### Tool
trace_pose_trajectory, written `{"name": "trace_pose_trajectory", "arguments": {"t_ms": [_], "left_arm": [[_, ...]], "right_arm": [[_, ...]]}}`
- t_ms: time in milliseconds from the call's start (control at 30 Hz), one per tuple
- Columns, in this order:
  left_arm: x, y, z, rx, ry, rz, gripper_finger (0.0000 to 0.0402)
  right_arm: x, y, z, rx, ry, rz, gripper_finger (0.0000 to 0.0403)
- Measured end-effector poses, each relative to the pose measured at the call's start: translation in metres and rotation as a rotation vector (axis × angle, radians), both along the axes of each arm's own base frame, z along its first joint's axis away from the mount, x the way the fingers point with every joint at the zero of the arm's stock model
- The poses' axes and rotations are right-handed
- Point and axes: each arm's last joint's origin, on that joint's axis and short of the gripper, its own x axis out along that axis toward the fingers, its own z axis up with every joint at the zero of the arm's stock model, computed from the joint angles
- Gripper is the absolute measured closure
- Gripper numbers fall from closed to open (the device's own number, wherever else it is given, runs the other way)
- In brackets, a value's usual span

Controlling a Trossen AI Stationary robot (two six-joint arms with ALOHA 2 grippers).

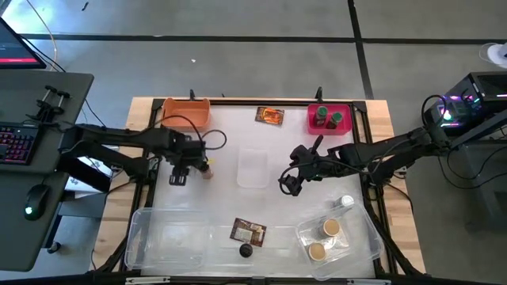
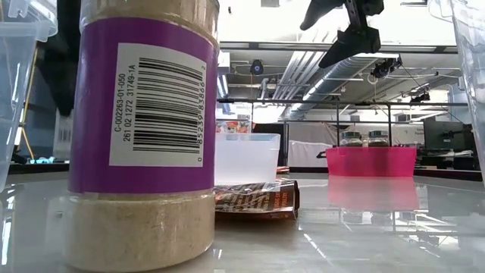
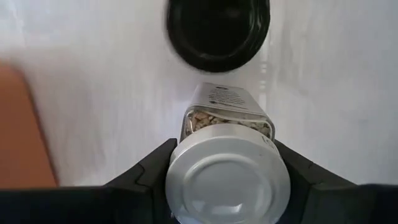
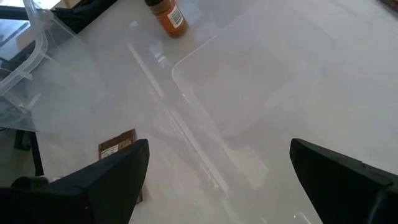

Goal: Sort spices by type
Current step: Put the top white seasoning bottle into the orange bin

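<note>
My left gripper (image 1: 181, 170) hangs next to the orange bin (image 1: 186, 115), shut on a white-lidded jar (image 3: 227, 180) of pale bits. A black-lidded orange jar (image 1: 207, 169) stands right beside it. My right gripper (image 1: 289, 182) is open and holds nothing, raised above the table beside the small clear tray (image 1: 252, 168). Two green-lidded jars (image 1: 328, 119) stand in the pink bin (image 1: 310, 119). Two tan-lidded jars (image 1: 323, 239) sit in the near right clear tray (image 1: 368, 237), and a white-lidded jar (image 1: 346, 202) stands beside that tray. One packet (image 1: 269, 115) lies far, another (image 1: 248, 231) near, by a black-lidded jar (image 1: 246, 251). My left gripper pinches the white-lidded jar between its two fingers, one on each side just below the lid (image 3: 227, 186). The fingers come from above, pointing down. The jar hangs with its lid up and its body (image 3: 227, 115) toward the table; whether its bottom touches the table I cannot tell.
A large clear tray (image 1: 170, 237) lies along the near left edge. In the low view the purple-labelled jar (image 2: 140, 136) fills the foreground, with the packet (image 2: 254, 201), small tray (image 2: 246, 159) and pink bin (image 2: 371, 161) behind it. Bare table shows in the middle.
</note>
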Motion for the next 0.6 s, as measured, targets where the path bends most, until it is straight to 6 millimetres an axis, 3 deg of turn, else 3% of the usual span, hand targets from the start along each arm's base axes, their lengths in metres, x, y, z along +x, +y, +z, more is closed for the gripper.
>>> {"name": "trace_pose_trajectory", "arguments": {"t_ms": [267,400,500,600], "left_arm": [[-0.009,0.003,0.077,0.015,-0.102,0.254,0.0233],[-0.017,0.003,0.114,-0.024,-0.162,0.586,0.0233],[-0.013,0.003,0.132,-0.207,-0.229,0.725,0.0233],[-0.005,0.007,0.134,-0.276,-0.182,0.851,0.0233]], "right_arm": [[0.0,0.0,0.0,-0.004,0.0,-0.002,0.0018],[0.0,0.0,0.0,-0.006,-0.001,-0.002,0.0018],[0.0,0.0,0.0,-0.004,-0.002,-0.005,0.0018],[0.0,-0.001,0.0,-0.014,-0.006,-0.016,0.0018]]}}
